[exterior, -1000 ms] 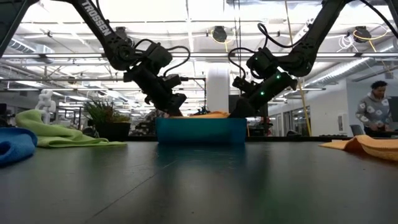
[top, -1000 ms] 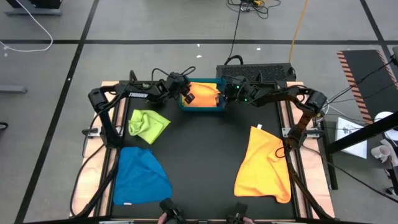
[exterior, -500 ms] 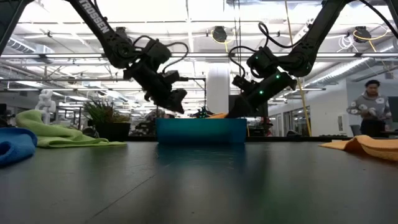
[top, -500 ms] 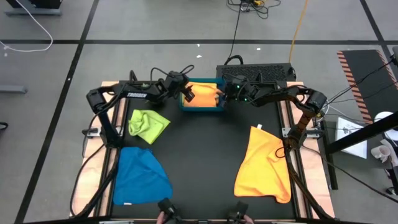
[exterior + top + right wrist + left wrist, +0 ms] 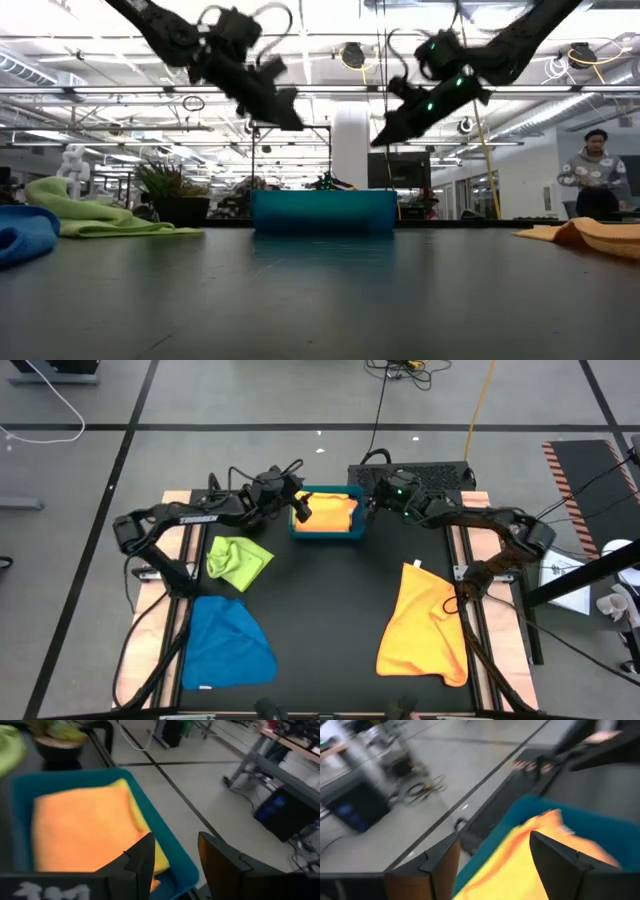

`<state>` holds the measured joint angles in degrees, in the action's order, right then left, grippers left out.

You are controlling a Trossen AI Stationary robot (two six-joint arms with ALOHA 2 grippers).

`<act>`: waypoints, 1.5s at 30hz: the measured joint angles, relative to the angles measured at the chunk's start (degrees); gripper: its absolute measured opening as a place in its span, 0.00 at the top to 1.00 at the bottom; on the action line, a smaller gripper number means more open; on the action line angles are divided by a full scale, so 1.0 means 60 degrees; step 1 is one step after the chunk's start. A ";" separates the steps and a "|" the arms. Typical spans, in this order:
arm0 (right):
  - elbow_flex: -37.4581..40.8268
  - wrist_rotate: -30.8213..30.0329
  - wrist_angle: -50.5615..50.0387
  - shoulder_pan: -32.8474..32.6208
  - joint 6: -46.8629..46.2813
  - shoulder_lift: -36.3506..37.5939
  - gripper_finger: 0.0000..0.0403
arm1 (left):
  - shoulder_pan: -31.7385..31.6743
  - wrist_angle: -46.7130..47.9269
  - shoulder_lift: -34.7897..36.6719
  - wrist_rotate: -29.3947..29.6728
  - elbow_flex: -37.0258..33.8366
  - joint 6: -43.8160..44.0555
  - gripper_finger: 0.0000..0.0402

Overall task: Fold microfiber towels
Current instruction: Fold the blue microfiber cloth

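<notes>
A teal tray (image 5: pixel 325 535) stands at the table's far middle. In it lies a folded orange towel (image 5: pixel 80 830) on top of a yellow one (image 5: pixel 137 820). My left gripper (image 5: pixel 300 510) hangs open above the tray's left end, and my right gripper (image 5: pixel 368 508) hangs open above its right end. In the low view both grippers, left (image 5: pixel 290 118) and right (image 5: pixel 385 135), are well clear of the tray's rim (image 5: pixel 323 195). On the table lie a crumpled lime green towel (image 5: pixel 238 558), a blue towel (image 5: pixel 228 642) and a spread orange towel (image 5: pixel 425 625).
A small potted plant (image 5: pixel 165 190) stands left of the tray, behind the lime towel. A black box (image 5: pixel 410 472) lies just beyond the table's far edge. The dark tabletop (image 5: pixel 330 620) shows bare between the blue and orange towels. A person (image 5: pixel 590 185) stands far off in the room.
Both grippers have risen from inside the tray to well above its rim and drawn slightly apart, opening as they went. They have let go of the folded orange towel, which stays lying in the tray.
</notes>
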<state>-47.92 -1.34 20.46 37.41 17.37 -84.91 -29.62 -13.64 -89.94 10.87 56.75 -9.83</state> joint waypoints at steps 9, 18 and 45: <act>0.0907 0.1241 -0.1458 -0.1797 -0.0038 0.2982 0.69 | 0.2236 0.1799 0.2004 -0.0811 0.0007 0.0274 0.59; 0.1974 -0.0593 -0.4246 -0.4826 -0.1628 0.5200 0.70 | 0.5387 0.2838 0.2191 0.0972 -0.0007 0.1089 0.79; 0.3971 -0.1273 0.0023 -0.8529 -0.3784 0.3885 0.70 | 0.6422 0.9303 0.3245 -0.0047 -0.2065 0.7704 0.63</act>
<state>-24.10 -8.98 20.59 -13.76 -5.34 -61.61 8.91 42.18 -70.47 10.58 44.36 36.40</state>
